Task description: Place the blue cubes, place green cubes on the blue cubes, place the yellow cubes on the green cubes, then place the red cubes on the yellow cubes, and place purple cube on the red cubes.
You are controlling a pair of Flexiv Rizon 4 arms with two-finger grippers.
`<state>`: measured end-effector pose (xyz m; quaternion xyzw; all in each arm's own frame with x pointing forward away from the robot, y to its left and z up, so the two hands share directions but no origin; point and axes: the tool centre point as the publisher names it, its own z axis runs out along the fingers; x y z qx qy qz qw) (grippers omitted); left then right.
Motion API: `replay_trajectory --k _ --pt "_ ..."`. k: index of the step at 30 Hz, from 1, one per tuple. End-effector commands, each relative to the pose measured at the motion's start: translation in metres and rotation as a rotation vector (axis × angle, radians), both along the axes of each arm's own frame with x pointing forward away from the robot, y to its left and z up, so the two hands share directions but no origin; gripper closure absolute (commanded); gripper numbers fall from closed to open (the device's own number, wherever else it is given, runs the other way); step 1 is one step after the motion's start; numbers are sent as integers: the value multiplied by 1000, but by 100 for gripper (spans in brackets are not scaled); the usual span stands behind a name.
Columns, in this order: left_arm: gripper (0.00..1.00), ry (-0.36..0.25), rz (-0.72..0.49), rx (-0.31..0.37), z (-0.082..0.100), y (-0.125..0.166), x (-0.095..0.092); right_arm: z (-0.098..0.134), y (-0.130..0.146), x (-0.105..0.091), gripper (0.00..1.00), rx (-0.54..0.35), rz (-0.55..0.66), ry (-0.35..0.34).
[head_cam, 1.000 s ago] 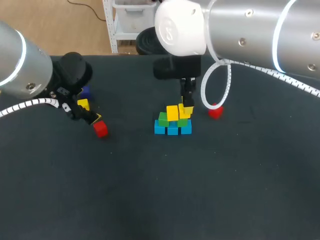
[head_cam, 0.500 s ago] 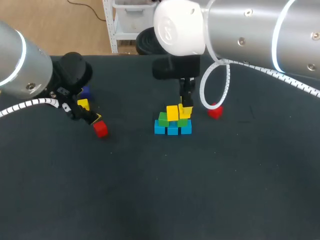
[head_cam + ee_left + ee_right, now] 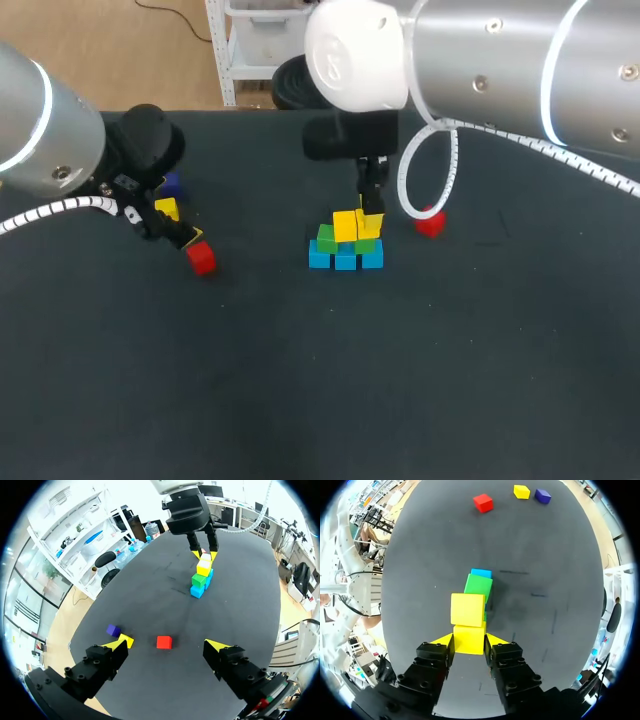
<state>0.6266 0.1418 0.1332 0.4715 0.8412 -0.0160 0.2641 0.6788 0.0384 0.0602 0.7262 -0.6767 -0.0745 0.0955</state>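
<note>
Right arm has edged slightly left since a second ago; no cube has shifted. Left gripper [image 3: 167, 646] hangs with fingers wide apart above the loose red cube [image 3: 201, 259] (no contact). Mid-table, the blue cubes [image 3: 345, 260] carry the green cubes [image 3: 326, 240], with the placed yellow cube [image 3: 345, 225] on top. Right gripper [image 3: 470, 641] is clamped on the held yellow cube [image 3: 469, 636], just beside the placed one. Farther off are the far red cube [image 3: 430, 224], spare yellow cube [image 3: 167, 209] and purple cube [image 3: 170, 185].
</note>
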Motion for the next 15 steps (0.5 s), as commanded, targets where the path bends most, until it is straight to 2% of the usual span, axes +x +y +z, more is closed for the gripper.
replay_trajectory --k 1,3,5,6,7,9,11,15 --pt "0 0 -4 -3 0 1 1 0 -1 -1 62 4 -1 -1" --pt "0 0 -4 -3 0 1 1 0 -1 -1 61 5 -2 -1" --pt "0 0 -4 -3 0 1 1 0 -1 -1 54 6 -2 0" --pt "0 0 -4 -3 0 1 1 0 -1 -1 25 6 -2 2" --pt "0 0 -4 -3 0 1 1 0 -1 -1 14 8 -2 4" --pt "0 0 -4 -3 0 1 1 0 -1 -1 13 9 -3 5" --pt "0 0 -4 -3 0 1 1 0 -1 -1 0 9 -3 6" --pt "0 0 -4 -3 0 1 1 2 -4 -1 0 19 -16 -4"
